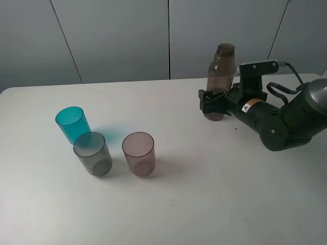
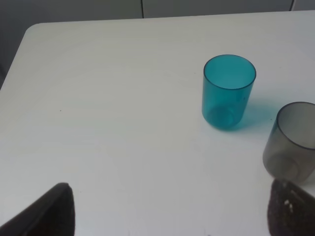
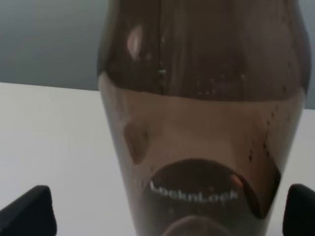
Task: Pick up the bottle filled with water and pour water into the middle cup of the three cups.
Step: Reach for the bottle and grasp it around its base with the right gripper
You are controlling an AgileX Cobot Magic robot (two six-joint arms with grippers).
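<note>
A white table (image 1: 204, 204) fills most of the high view, with grey wall panels across the top. The black right arm (image 1: 286, 120) comes in from the right edge, in the upper right of the frame.

The bottle (image 1: 221, 71), brown-tinted and clear, stands upright in the upper right of the high view, near the table's far edge. It has no cap. The right wrist view shows it partly filled with water, with white "LocknLock" lettering low on its side.

Three cups stand upright in the left half of the high view. The teal cup (image 1: 71, 124) is farthest left. The grey cup (image 1: 93, 153) is just below and to the right of it, close but apart. The pink cup (image 1: 138, 153) is beside the grey one on the right.

The right gripper (image 1: 212, 103) has its jaws spread wide on either side of the bottle's lower part, not clamped on it. The left gripper (image 2: 170, 216) shows only in its wrist view, jaws wide apart and holding nothing, near the teal and grey cups.
</note>
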